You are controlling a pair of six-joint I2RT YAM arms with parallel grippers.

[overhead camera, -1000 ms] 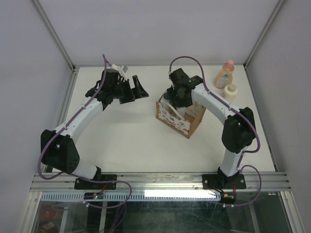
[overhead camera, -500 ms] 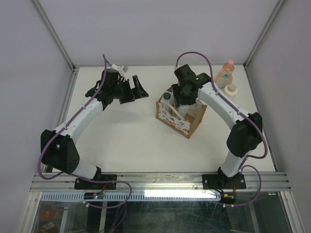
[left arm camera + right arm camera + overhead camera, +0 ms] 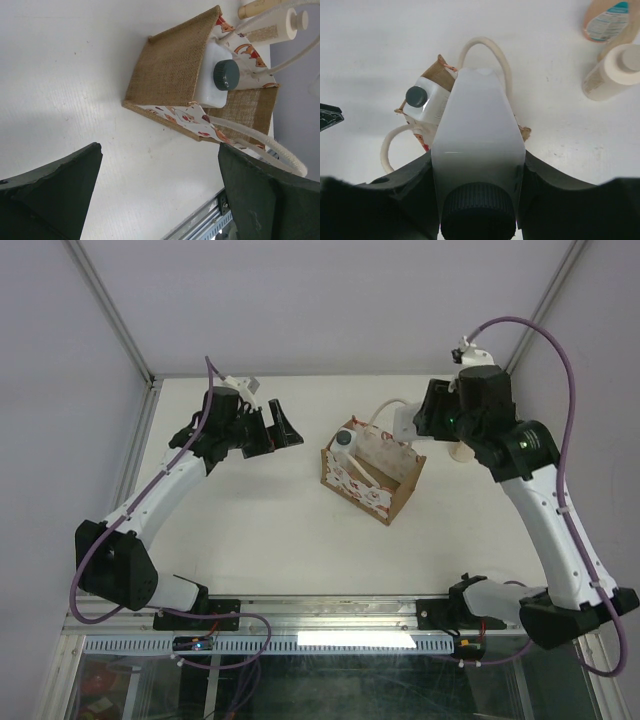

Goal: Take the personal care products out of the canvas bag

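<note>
Over the table's (image 3: 260, 530) far right, the right gripper (image 3: 477, 172) clamps a white bottle (image 3: 477, 130), cap toward the wrist. The set-out bottles (image 3: 612, 72) stand to its right. The left gripper (image 3: 160, 149) gapes wide.

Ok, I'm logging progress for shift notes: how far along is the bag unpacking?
Done: the peach-orange bottle and the cream bottle are on the table outside the canvas bag. In hand: the right gripper holds a white bottle with a dark cap clear of the bag. Left: another dark-capped white bottle sits in the bag; the left gripper is open and empty.
</note>
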